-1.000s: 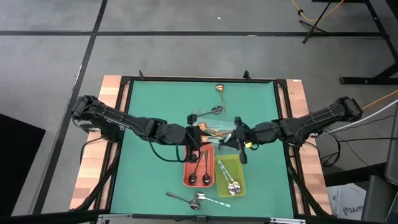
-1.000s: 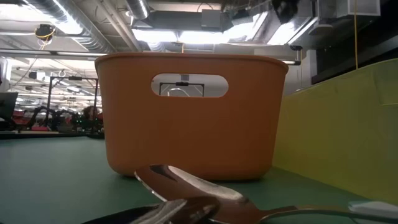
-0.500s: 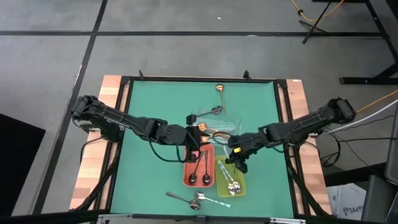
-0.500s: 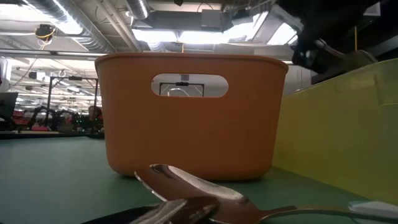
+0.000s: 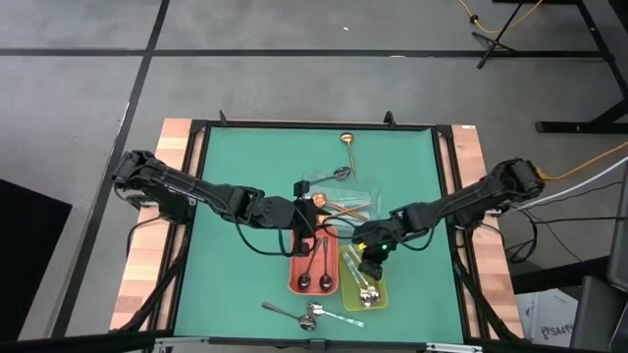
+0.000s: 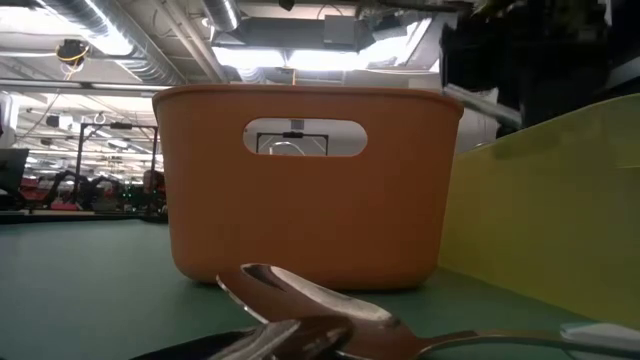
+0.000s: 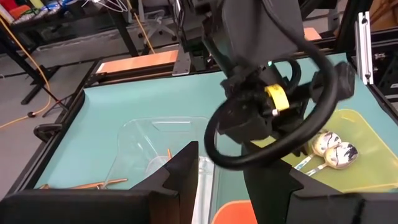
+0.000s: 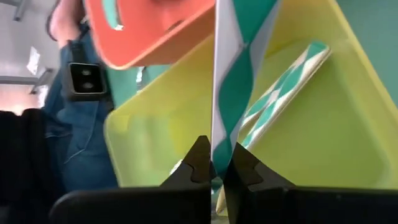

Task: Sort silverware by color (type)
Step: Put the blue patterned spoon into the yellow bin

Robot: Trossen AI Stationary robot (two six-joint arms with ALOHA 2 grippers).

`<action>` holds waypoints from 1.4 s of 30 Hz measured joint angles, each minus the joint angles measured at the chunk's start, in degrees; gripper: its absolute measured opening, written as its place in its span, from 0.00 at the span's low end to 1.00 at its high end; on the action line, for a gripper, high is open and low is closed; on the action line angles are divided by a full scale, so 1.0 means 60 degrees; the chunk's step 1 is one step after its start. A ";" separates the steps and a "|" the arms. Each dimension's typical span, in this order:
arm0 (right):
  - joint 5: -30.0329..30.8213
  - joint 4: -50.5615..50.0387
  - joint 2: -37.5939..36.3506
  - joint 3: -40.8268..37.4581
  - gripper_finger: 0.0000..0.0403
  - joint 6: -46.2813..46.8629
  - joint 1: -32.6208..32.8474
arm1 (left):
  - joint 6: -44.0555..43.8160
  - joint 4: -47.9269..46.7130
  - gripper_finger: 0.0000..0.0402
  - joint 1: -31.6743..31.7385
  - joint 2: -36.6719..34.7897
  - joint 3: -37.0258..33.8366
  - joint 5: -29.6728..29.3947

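My right gripper (image 5: 369, 253) hovers over the far half of the yellow-green tray (image 5: 378, 282) and is shut on a slim shiny silver utensil (image 8: 215, 93). The tray holds silver spoons (image 5: 368, 294). My left gripper (image 5: 310, 227) is open above the far end of the red tray (image 5: 294, 282), which holds two black spoons (image 5: 314, 279). The clear tray (image 5: 365, 191) holds copper utensils (image 5: 339, 208). One copper spoon (image 5: 346, 143) lies by the far edge. Silver pieces (image 5: 306, 316) lie on the mat near the near edge. My right gripper pinches the silver utensil between its two fingertips at one end of its handle (image 8: 213, 163). The flat strip runs crosswise to the fingers. In the low view it shows as a bright bar (image 6: 482, 102) above the yellow-green tray's rim, lifted clear.
The red tray's wall (image 6: 300, 190) and the yellow-green tray's wall (image 6: 550, 220) stand side by side close before the low camera, with silver spoons (image 6: 300, 300) lying in front. A second flat silver piece (image 8: 286, 93) lies in the yellow-green tray. Bare green mat lies left and right.
My right gripper has moved from beside the clear tray toward the near edge and slightly left, carrying the silver utensil over the yellow-green tray. It has come into the low view above that tray's rim. The left arm has kept still.
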 joint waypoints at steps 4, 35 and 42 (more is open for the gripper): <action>0.0079 -0.0016 0.0364 0.0000 0.01 -0.0004 0.0000 | 0.0000 -0.0001 0.29 0.0000 0.0000 0.0000 0.0000; 0.0495 0.0053 0.0793 0.0004 0.01 0.0000 0.0000 | 0.0004 0.0013 0.29 0.0000 0.0000 0.0000 -0.0004; 0.0592 0.0031 0.0805 0.0001 0.11 -0.0051 -0.0007 | 0.0004 0.0013 0.29 0.0000 0.0000 0.0000 -0.0004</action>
